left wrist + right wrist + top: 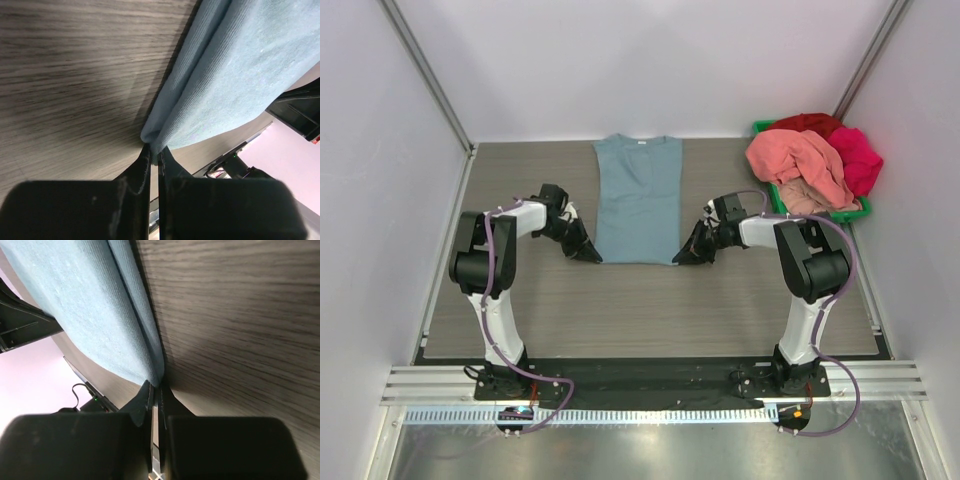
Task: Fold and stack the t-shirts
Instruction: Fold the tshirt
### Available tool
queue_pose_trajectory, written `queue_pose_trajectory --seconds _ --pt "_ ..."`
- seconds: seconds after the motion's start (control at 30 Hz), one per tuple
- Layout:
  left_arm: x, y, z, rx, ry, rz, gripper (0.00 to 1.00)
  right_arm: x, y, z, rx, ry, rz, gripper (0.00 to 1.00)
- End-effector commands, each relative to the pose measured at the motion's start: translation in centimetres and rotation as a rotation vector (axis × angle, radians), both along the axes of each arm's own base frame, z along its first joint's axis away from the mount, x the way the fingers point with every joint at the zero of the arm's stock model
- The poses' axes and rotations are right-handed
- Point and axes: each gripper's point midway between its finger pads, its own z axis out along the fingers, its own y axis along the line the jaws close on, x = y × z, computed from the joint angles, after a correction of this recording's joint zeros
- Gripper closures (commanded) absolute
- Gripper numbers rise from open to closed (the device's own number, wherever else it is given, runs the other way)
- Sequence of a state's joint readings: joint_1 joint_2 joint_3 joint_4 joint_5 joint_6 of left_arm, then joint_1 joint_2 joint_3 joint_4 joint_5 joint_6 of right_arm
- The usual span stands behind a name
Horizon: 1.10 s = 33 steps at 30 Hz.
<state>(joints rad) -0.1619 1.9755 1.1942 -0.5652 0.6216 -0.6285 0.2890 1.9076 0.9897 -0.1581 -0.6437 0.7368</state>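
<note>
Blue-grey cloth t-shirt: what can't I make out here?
- Top view: near corners of the blue-grey cloth t-shirt, covered by the left fingers and right fingers.
- Wrist views: its collar, cut off by frame edges.
- Top view: green plastic bin interior, under the heaped salmon-pink cloth shirt.

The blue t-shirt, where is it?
Top view: the blue t-shirt lies at the centre of the table, between the left gripper and right gripper, each shut on a near corner.
</note>
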Motion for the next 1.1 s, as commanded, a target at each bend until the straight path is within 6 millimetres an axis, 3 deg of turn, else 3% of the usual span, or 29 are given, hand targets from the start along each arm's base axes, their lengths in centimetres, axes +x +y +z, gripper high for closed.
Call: queue_pose_trajectory --seconds 0.0,0.27,0.5,0.87,1.0,1.07 --pt "0.0 -0.1 1.0 0.0 -0.033 -0.01 1.0 -0.1 -0.2 0.4 -0.022 -0.027 0.006 0.98" --pt "0.6 -1.1 7.9 -0.096 -0.177 -0.039 1.0 -0.5 -0.2 7.9 0.041 -0.177 0.084 0.99" --pt "-0.5 -1.9 12.3 -0.138 -0.251 -0.045 1.0 -2.8 -1.1 11.5 0.036 -0.262 0.107 0.98" --pt "-3.9 -2.1 14.5 -0.115 -0.347 -0.083 1.0 -6.7 -3.0 13.3 -0.017 -0.341 0.141 0.98" --pt "-3.3 -2.0 15.2 -0.101 -0.392 -0.101 1.0 -6.9 -3.3 13.7 -0.027 -0.377 0.15 0.99" --pt "-2.1 -2.1 16.0 -0.094 -0.435 -0.115 1.0 -6.1 -3.2 13.9 -0.024 -0.399 0.145 0.99"
